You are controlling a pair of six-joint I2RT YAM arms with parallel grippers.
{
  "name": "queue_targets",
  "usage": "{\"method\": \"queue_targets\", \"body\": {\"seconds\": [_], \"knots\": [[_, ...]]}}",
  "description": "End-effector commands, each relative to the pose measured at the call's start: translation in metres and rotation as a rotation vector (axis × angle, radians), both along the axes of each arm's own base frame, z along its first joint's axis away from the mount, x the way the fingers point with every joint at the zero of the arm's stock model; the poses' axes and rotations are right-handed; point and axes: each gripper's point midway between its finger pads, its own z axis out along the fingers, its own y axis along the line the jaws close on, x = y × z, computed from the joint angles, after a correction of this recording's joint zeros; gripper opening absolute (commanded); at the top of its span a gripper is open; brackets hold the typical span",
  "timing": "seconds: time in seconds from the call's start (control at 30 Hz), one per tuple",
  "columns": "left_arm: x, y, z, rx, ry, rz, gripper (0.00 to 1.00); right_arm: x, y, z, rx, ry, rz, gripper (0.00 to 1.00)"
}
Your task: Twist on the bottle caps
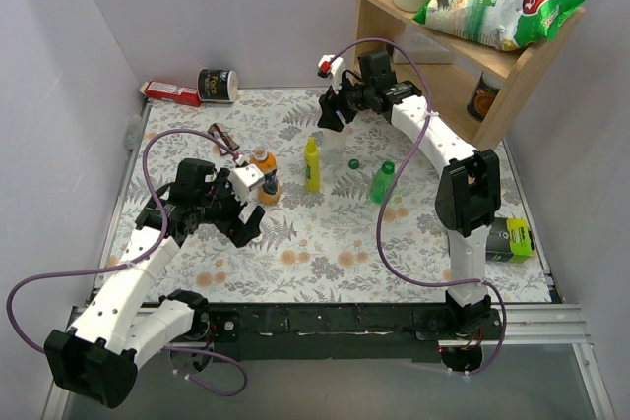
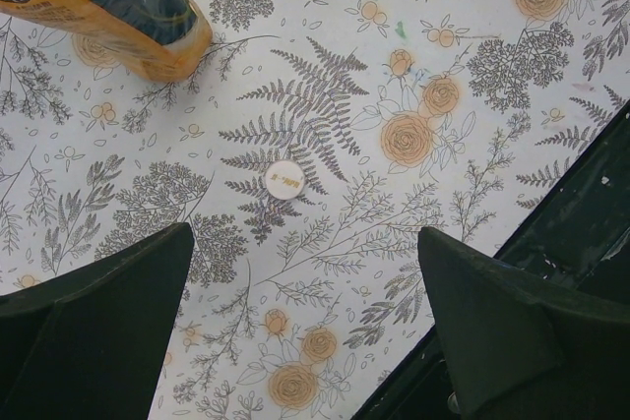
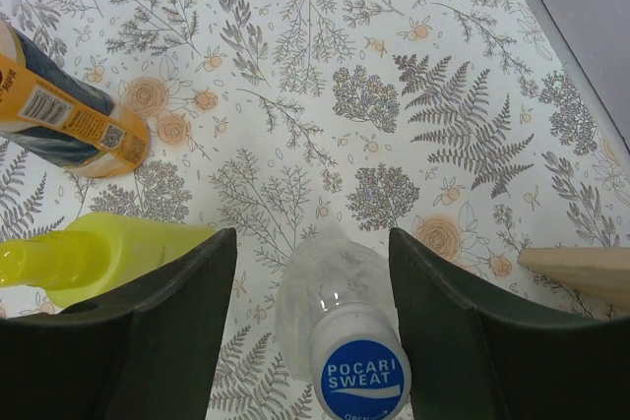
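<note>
While astride the blue cap, right gripper parted; left gripper spread wide

The floral table bears an orange bottle, a clear bottle, a green bottle, a green cap and a white cap.

"POCARI SWEAT" on the blue cap

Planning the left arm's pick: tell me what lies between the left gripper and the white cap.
Only bare floral tablecloth: in the left wrist view the white cap lies ahead of the open left gripper.
</note>
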Motion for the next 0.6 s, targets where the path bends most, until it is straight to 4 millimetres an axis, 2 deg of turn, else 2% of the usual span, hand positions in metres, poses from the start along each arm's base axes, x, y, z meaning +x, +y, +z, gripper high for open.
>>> {"method": "queue_targets", "body": {"seconds": [0.0, 0.33, 0.37, 0.43, 0.5, 0.57], "knots": [[0.001, -0.003, 0.007, -0.018, -0.018, -0.022, 0.98, 0.0, 0.0, 0.032, 0.047, -0.058, 0.001, 0.71], [-0.002, -0.003, 0.006, -0.023, -0.021, -0.03, 0.98, 0.0, 0.0, 0.038, 0.052, -0.077, 0.005, 0.73], [-0.002, -0.002, 0.006, -0.023, -0.024, -0.027, 0.98, 0.0, 0.0, 0.041, 0.057, -0.083, 0.012, 0.83], [0.0, 0.0, 0.009, -0.021, -0.035, -0.011, 0.98, -0.001, 0.002, 0.058, 0.078, -0.112, 0.022, 0.9], [0.008, 0.006, 0.018, -0.03, -0.067, 0.05, 0.98, -0.001, 0.004, 0.078, 0.11, -0.151, 0.028, 0.91], [0.019, 0.012, 0.039, -0.076, -0.103, 0.145, 0.98, -0.006, 0.007, 0.113, 0.178, -0.203, 0.04, 0.92]]}}
